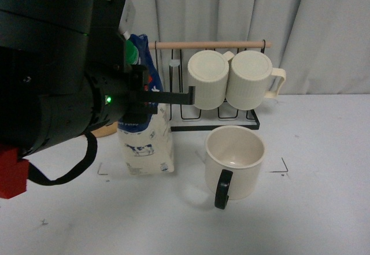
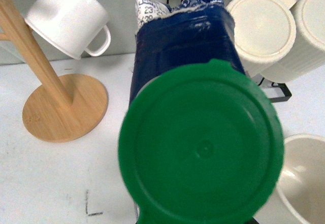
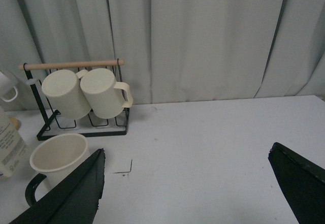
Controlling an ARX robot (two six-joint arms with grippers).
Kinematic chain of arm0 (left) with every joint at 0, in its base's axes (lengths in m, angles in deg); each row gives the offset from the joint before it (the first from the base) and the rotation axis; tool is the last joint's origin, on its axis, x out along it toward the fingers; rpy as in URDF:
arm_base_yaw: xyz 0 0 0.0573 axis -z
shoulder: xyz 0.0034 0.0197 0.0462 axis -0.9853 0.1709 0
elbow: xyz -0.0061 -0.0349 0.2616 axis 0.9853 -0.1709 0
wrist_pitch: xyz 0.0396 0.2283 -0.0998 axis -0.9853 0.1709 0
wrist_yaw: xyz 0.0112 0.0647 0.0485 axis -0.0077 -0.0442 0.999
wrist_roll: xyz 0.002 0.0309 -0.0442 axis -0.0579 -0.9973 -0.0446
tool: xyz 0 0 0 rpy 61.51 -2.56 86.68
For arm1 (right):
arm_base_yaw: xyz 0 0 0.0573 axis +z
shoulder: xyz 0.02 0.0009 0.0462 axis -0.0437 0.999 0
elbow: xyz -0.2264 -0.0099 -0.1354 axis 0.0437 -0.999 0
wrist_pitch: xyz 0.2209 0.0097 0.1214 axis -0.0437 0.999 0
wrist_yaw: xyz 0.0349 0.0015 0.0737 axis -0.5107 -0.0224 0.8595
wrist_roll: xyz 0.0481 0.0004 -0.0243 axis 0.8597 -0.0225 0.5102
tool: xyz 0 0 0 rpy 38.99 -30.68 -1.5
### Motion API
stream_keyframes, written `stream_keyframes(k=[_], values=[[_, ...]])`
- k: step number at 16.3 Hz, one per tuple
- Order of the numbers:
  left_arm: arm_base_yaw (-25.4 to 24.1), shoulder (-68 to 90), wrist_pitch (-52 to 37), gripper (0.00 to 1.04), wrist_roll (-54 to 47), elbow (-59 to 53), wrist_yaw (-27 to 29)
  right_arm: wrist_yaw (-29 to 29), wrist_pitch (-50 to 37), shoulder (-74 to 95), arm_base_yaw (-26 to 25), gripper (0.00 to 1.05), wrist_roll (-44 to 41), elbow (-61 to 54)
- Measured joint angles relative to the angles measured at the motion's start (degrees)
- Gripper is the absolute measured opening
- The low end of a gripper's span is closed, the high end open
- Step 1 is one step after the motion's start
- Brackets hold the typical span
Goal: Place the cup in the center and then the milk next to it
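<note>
**Left gripper** (image 1: 184,96): matte black. One straight finger crosses the front of the milk (image 1: 145,145) just under its creased blue top. The other finger is hidden, so it cannot be told whether the jaws press the carton.

**Milk:** a tall, waxy, box-shaped carton with a cream base printed with a cow. It is tilted at this gripper, with the white table (image 1: 318,220) beneath. In the left wrist view its smooth, round green cap (image 2: 203,148) fills most of the field.

**Cup** (image 1: 235,161): a glossy cream cylinder with a black loop handle (image 1: 222,189). It stands near the fingertip end, apart from the carton.

**Beyond the gripper:** two ribbed mugs (image 1: 208,78) on a black wire rack (image 1: 231,126) under a wooden rod (image 1: 208,45).

**Right gripper** (image 3: 186,153): flat dark fingers spread wide over the table, with the cup just outside one finger.
</note>
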State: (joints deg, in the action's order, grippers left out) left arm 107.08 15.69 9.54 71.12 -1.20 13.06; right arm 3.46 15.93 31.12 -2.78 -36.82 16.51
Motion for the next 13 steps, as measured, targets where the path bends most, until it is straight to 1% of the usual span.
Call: stream_keyframes(k=[5,12,13], values=[[2.2,4.9,1.0,0.03,1.2,2.0,2.7,0.0,0.0,0.0,0.0,0.98,0.0,0.0],[4.6,7.3,0.8,0.03,1.9,3.3,3.7,0.0,0.0,0.0,0.0,0.98,0.0,0.0],[4.8,7.4,0.9,0.08,2.3,3.3,3.7,0.0,0.0,0.0,0.0,0.98,0.0,0.0]])
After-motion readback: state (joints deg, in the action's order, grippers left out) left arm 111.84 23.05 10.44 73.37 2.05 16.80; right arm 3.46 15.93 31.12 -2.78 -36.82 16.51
